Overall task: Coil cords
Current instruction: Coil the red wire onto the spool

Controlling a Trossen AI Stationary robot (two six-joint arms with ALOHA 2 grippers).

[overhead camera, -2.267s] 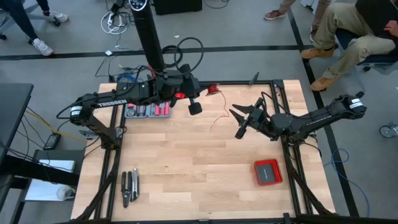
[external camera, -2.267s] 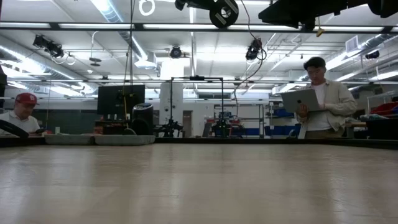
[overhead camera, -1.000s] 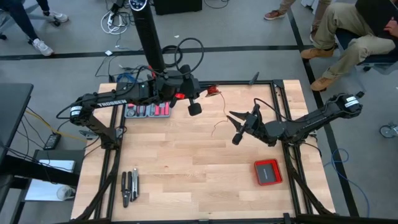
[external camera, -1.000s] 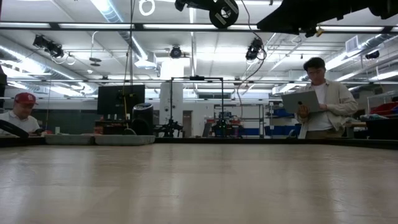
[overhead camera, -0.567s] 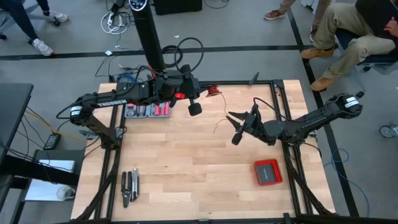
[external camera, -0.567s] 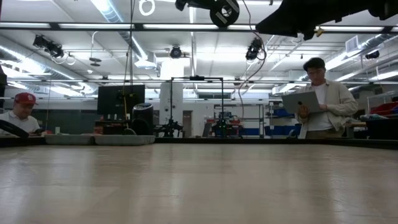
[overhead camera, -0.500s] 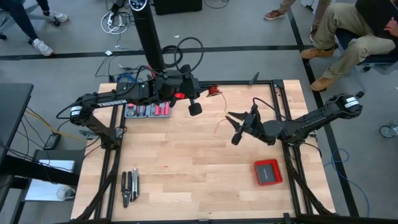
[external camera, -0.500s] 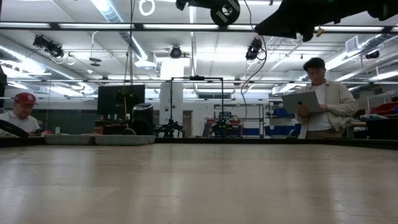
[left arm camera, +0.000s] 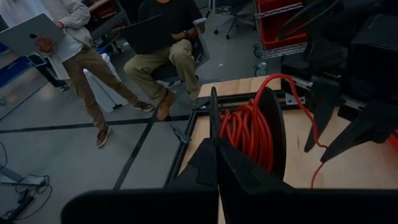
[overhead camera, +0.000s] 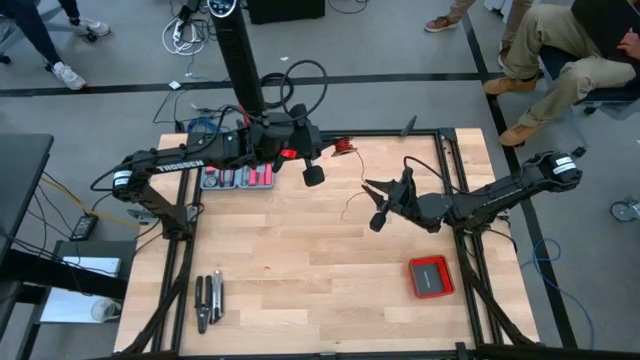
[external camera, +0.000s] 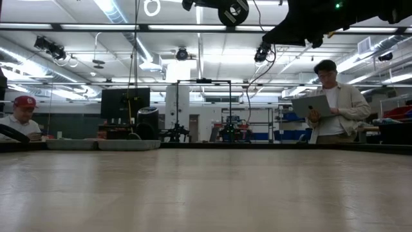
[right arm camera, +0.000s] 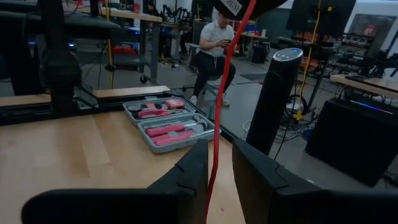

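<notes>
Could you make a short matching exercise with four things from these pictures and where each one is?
Things:
1. spool with red wire
2. flat red box
3. grey tool case
4. pliers

Places:
A. on the table near the front right corner
B. on the table near the front left corner
C. held up by the left hand near the far edge
D. at the far left of the table, under the left arm

Pairs: 1-C, 2-A, 3-D, 4-B.

The loose wire runs between the fingers of the right hand.
</notes>
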